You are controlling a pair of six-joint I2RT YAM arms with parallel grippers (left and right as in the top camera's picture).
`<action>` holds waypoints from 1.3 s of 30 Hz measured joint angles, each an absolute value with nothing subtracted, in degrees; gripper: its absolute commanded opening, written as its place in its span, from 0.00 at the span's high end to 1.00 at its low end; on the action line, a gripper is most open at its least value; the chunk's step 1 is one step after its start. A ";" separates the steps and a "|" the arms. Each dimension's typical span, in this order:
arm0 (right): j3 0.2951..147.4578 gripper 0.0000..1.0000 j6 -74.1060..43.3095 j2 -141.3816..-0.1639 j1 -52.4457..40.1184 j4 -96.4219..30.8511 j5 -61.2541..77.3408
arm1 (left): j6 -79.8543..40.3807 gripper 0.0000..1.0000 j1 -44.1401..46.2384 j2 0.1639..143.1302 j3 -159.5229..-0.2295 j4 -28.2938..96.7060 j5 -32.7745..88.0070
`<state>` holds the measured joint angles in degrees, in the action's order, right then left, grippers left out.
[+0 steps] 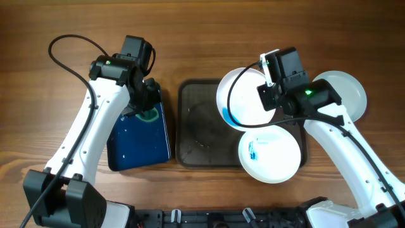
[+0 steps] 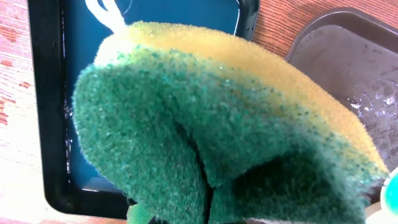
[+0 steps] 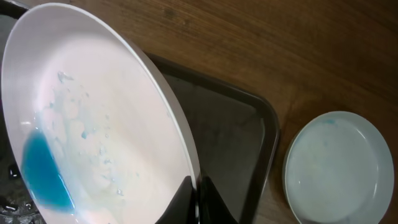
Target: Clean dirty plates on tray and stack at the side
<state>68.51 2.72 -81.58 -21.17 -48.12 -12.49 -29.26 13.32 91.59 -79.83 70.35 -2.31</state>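
My right gripper (image 1: 271, 95) is pinched tight on the rim of the tilted plate (image 1: 243, 101), holding it up over the far right part of the grey tray (image 1: 199, 126) with a blue pool (image 3: 43, 177) near its edge. My left gripper (image 1: 147, 95) is clamped on the sponge (image 2: 217, 137), green side to the camera, above the far end of the blue tray (image 1: 136, 149) just left of the grey one. The second plate (image 1: 275, 158), smeared blue, lies flat at the near right corner of the grey tray, and the third plate (image 1: 348, 92) sits on the table (image 1: 190, 38) just right of that tray
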 measured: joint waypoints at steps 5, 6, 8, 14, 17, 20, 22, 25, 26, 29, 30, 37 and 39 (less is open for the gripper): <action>68.51 0.95 -0.03 -81.58 -21.17 -48.90 -7.05 | -29.26 0.96 13.32 91.59 -79.83 69.97 -2.37; 68.51 0.96 -2.00 -81.58 -21.17 -48.90 -4.12 | -29.26 0.96 13.32 91.59 -79.83 69.32 -2.66; 68.51 0.95 -5.28 -81.58 -21.17 -48.93 0.91 | -29.26 0.96 13.32 91.59 -79.83 68.20 -3.22; 68.53 0.96 -9.93 -81.73 -21.17 -49.30 10.37 | -29.26 0.96 7.64 91.59 -80.71 66.41 -3.40; 68.90 0.95 -10.70 -83.07 -21.54 -49.23 12.34 | -29.21 0.96 1.89 91.59 -82.85 66.72 -3.36; 69.58 0.95 -10.90 -85.82 -24.01 -49.34 13.21 | -28.05 0.96 -3.84 91.59 -84.84 67.22 -2.87; 71.48 0.95 -10.92 -87.90 -26.04 -50.13 13.37 | -27.46 0.96 -6.72 91.59 -85.47 67.75 -2.20; 75.85 0.95 -10.90 -91.33 -28.86 -51.46 13.30 | -27.03 0.96 -9.89 91.59 -85.69 68.38 -1.63; 79.11 0.96 -10.90 -93.47 -30.41 -52.23 13.13 | -26.85 0.96 -11.40 91.59 -85.71 68.77 -1.54; 87.11 0.95 -10.83 -98.37 -33.89 -55.53 12.27 | -26.15 0.96 -14.09 91.59 -85.73 69.06 -1.39; 90.28 0.95 -10.66 -100.22 -35.00 -57.08 11.60 | -25.93 0.96 -14.96 91.59 -85.73 69.06 -1.39; 108.27 0.96 -8.75 -111.20 -42.85 -63.86 3.51 | -25.58 0.96 -21.61 91.59 -85.76 69.04 -0.75; 111.46 0.96 -8.34 -113.40 -45.06 -64.53 0.47 | -25.58 0.96 -24.43 91.59 -85.76 69.01 -0.71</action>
